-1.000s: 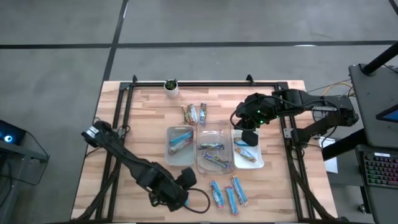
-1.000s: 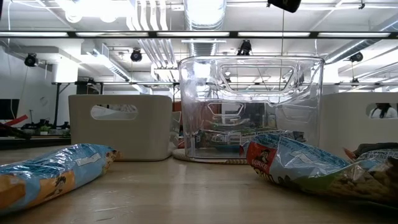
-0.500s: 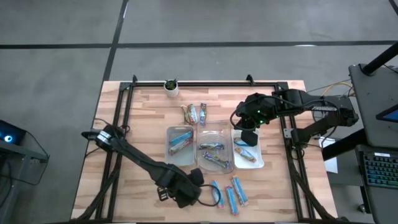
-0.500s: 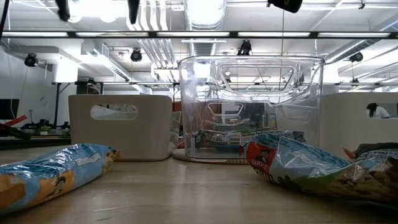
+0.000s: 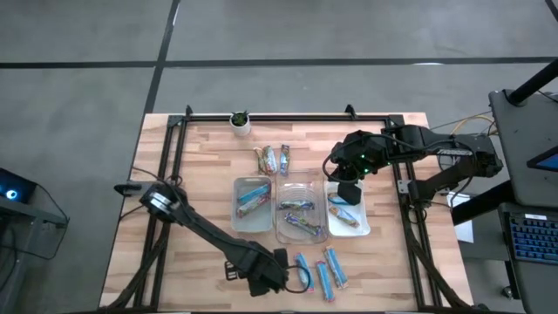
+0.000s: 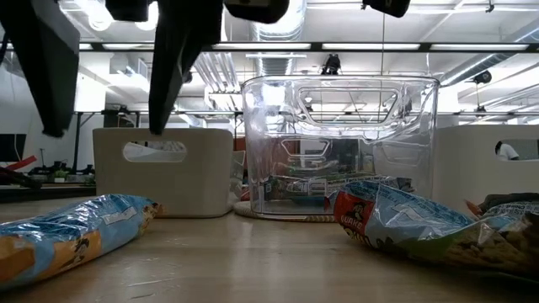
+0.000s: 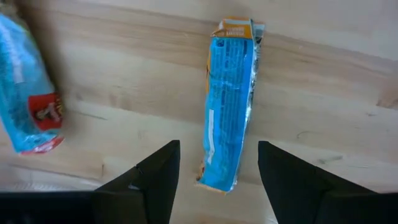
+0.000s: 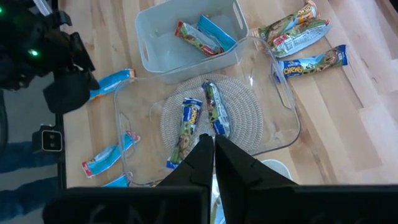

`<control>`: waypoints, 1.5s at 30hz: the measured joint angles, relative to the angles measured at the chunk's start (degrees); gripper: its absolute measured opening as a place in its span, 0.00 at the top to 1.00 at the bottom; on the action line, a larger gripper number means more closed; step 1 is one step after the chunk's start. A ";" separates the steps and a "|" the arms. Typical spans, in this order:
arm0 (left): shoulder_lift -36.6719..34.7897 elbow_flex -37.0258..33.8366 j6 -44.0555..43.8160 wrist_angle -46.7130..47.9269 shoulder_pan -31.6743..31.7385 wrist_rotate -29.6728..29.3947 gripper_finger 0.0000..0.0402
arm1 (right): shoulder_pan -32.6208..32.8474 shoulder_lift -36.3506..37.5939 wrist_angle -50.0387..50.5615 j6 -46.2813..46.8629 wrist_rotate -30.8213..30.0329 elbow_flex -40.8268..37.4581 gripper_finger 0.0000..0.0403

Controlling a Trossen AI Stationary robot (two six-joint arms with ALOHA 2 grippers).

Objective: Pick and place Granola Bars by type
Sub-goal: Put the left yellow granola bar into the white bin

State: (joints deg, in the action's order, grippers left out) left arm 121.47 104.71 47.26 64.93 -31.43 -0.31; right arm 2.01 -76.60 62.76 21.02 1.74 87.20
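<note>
1. The left claw (image 5: 283, 272) is at the near edge of the counter (image 5: 200, 174), on the near side of the clear tray (image 5: 301, 212). It hangs over the leftmost of four loose blue granola bars (image 5: 304, 270) there.
2. In the left wrist view its two dark fingers (image 7: 155, 177) are spread wide, one on each side of that blue bar (image 7: 229, 106). They are not touching the wrapper.
3. A second blue bar (image 7: 28, 109) lies flat on the wood to one side of it.
4. The right claw (image 5: 348, 190) hovers over the white tray (image 5: 362, 228), which stands just right of the clear tray. Its fingers (image 8: 205, 158) are pressed together with nothing between them.
5. The clear tray holds two bars (image 5: 301, 216) with blue and green wrappers. In the right wrist view they lie over a round woven mat (image 8: 211, 115) seen through the tray's floor.
6. The grey tray (image 5: 237, 218), just left of the clear tray, holds a blue bar and a red-ended one (image 5: 253, 196).
7. The white tray holds a brown-orange bar (image 5: 345, 216).
8. On the far side of the clear tray, three more bars (image 5: 272, 159) lie loose on the counter.
9. A small white pot with a plant (image 5: 240, 121) stands at the counter's far edge, well apart from the clear tray.
</note>
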 joint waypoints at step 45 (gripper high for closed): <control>4.11 -4.93 0.44 -4.02 -0.34 2.29 0.51 | -0.01 0.00 -0.55 -0.66 -0.42 0.00 0.98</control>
State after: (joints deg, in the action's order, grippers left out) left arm 125.58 99.78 47.70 60.92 -31.77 1.98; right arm 2.00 -76.60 62.21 20.36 1.32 87.20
